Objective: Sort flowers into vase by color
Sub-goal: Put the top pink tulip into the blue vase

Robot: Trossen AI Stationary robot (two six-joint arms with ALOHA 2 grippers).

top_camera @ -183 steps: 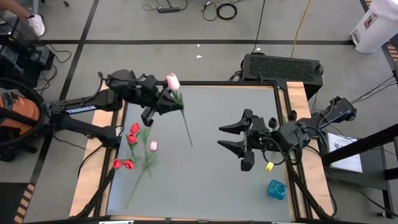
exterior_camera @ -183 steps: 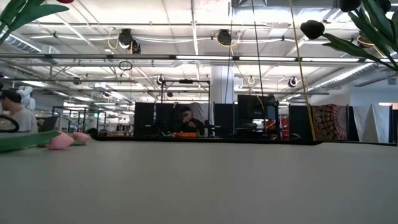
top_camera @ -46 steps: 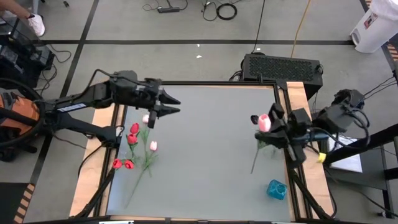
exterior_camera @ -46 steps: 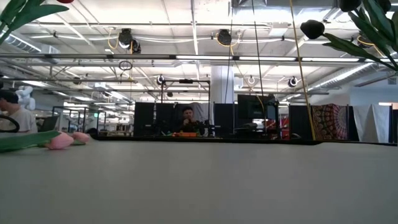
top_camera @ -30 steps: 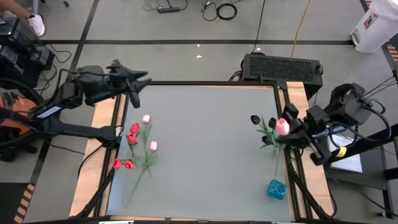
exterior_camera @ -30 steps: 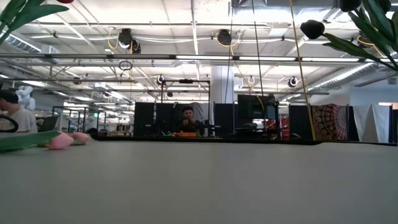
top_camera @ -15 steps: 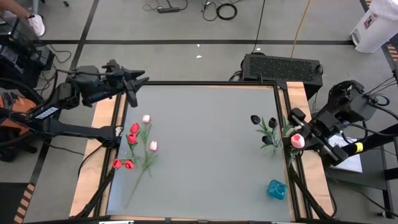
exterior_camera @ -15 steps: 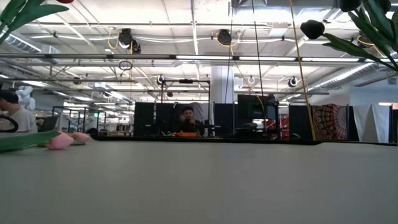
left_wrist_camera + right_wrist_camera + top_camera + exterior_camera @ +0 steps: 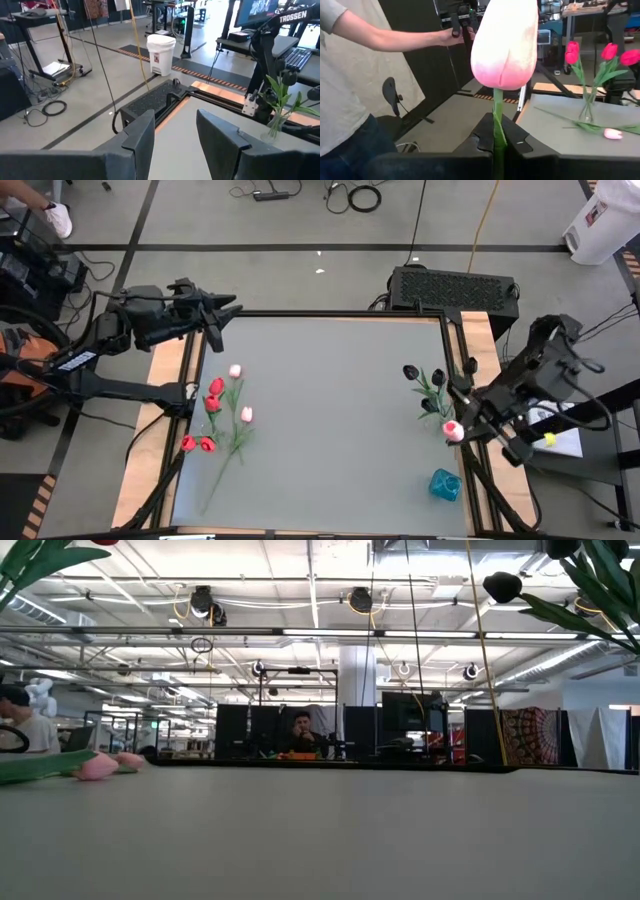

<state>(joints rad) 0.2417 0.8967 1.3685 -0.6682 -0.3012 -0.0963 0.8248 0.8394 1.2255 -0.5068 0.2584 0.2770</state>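
Note:
My right gripper [image 9: 467, 418] is at the table's right edge, shut on a pink flower whose head [image 9: 453, 430] hangs above the table. Beside it, black flowers [image 9: 428, 388] stand in a clear vase [image 9: 274, 125]. Red flowers [image 9: 213, 394] stand in a clear vase [image 9: 586, 113] at the left. Two pink flowers [image 9: 246, 414] lie on the table by them, and two of the red heads [image 9: 198, 444] stand nearer the front. My left gripper [image 9: 226, 316] hovers open over the far left corner with nothing between its fingers [image 9: 137, 142]. My right gripper pinches the pink flower's green stem [image 9: 497, 117] between its two fingers, a short way below the head [image 9: 505, 44]. The head stands out past the fingertips. The flower is lifted clear of the table. The stem's lower part is hidden by the gripper.
A small blue object [image 9: 445, 483] sits near the table's front right corner. A black box [image 9: 452, 285] lies behind the far edge. A person's arm [image 9: 395, 37] shows in the room beyond the table. Bare grey tabletop [image 9: 330, 420] lies between the two flower groups.
My right gripper has taken the pink flower from my left gripper and carried it to the table's right edge, turning and sinking a little. The head, which was beside my left gripper, now hangs between the black flowers and the blue object.

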